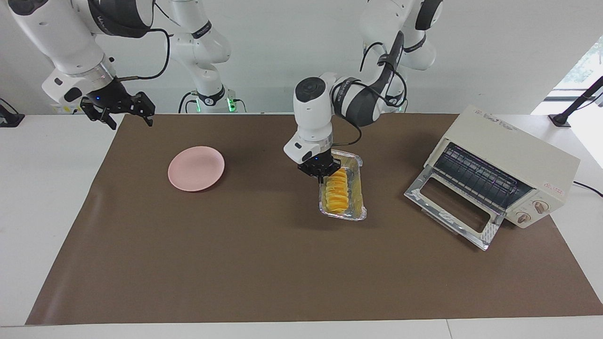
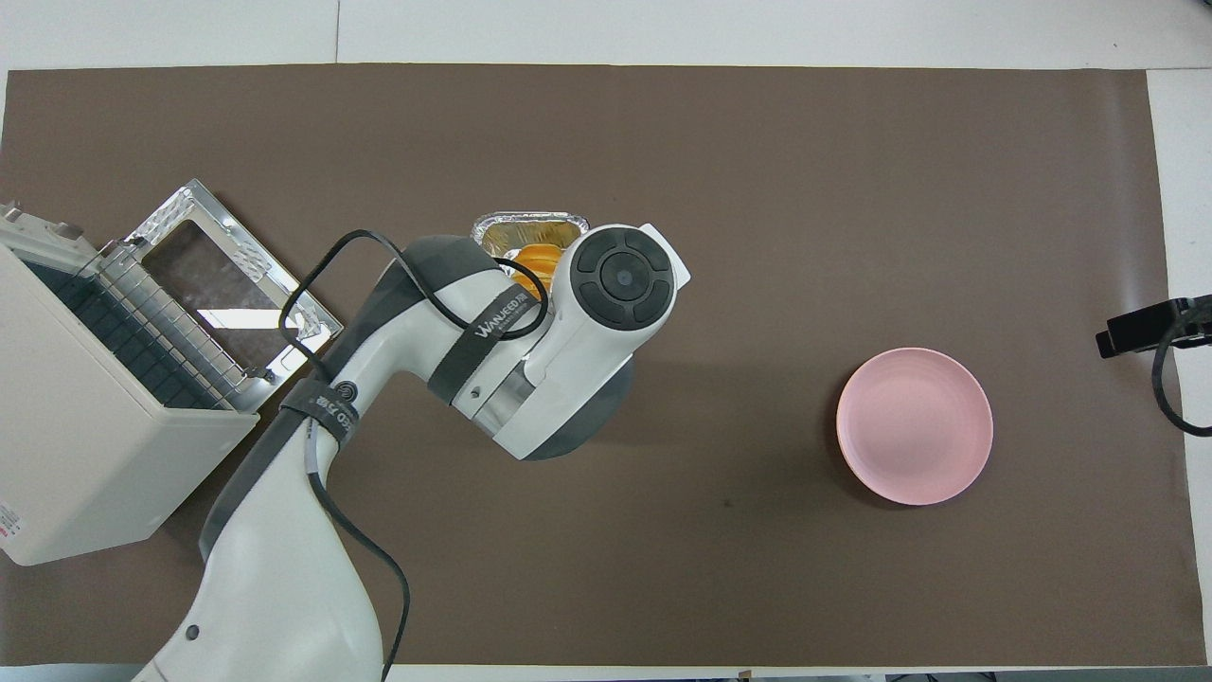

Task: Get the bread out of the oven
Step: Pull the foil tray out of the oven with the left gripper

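Note:
The golden ridged bread (image 1: 338,192) is in a silver foil tray (image 1: 343,216) that my left gripper holds up above the brown mat in the middle of the table, outside the oven (image 1: 509,155). The cream oven stands at the left arm's end with its glass door (image 1: 452,207) dropped open and its wire rack bare. My left gripper (image 1: 321,176) is at the end of the bread nearer to the robots. In the overhead view the left arm covers most of the bread (image 2: 538,258) and tray (image 2: 530,224). My right gripper (image 1: 118,113) waits open and raised over the table's edge at the right arm's end.
A pink plate (image 1: 196,168) sits empty on the mat toward the right arm's end; it also shows in the overhead view (image 2: 915,425). The oven (image 2: 85,407) and its open door (image 2: 218,284) take up the mat's corner at the left arm's end.

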Tool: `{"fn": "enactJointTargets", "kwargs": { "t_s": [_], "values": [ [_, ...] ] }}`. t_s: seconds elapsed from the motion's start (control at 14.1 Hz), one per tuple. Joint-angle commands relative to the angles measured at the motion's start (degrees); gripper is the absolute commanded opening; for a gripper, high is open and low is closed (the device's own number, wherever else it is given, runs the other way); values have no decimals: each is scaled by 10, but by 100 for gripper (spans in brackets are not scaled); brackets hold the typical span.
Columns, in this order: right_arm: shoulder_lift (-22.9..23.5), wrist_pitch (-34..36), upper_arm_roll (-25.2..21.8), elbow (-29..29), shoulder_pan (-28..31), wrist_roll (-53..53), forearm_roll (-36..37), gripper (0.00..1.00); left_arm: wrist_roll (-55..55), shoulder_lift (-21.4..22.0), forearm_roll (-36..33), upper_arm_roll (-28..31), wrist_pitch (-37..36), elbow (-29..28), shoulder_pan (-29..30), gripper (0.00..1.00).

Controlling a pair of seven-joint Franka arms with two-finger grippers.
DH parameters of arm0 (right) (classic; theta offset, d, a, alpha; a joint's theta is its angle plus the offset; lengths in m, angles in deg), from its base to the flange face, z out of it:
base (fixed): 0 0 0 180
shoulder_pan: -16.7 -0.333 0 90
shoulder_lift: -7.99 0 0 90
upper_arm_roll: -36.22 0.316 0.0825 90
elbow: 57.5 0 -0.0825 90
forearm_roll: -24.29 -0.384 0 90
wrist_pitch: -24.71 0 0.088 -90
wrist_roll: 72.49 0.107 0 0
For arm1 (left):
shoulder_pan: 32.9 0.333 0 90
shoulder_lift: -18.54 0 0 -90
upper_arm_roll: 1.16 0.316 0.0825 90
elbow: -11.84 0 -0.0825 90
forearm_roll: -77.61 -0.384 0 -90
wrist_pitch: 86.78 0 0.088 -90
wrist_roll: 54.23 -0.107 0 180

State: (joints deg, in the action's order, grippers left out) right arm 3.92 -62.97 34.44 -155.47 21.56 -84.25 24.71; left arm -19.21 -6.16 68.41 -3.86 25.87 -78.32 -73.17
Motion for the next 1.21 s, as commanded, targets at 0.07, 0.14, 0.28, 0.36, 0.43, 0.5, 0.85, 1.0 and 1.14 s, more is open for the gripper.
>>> {"fn": "enactJointTargets", "kwargs": {
  "t_s": [0.07,0.14,0.28,0.36,0.43,0.5,0.85,1.0,1.14],
  "values": [
    [-8,12,5,-3,4,4,7,100,52,-19,16,10,25,1,-26,0],
    [-8,12,4,-2,5,3,7,100,60,-21,18,10,26,-3,-27,0],
    [-8,12,1,-2,10,3,6,100,93,-25,32,10,45,-6,-26,0],
    [-8,12,0,-2,10,3,6,100,98,-29,35,10,47,-9,-26,0],
    [-8,12,0,-3,10,7,6,100,98,-29,35,10,46,-8,-26,18],
    [-8,12,-1,-4,10,9,6,100,101,-29,35,11,43,-5,-26,43],
    [-16,5,4,-21,1,12,6,100,96,1,37,16,28,9,8,100],
    [-19,-13,17,-34,-11,51,3,100,92,53,37,16,-15,5,51,100],
    [-23,-41,20,-52,-42,103,2,100,76,101,37,16,-61,5,106,100]
  ]
}}
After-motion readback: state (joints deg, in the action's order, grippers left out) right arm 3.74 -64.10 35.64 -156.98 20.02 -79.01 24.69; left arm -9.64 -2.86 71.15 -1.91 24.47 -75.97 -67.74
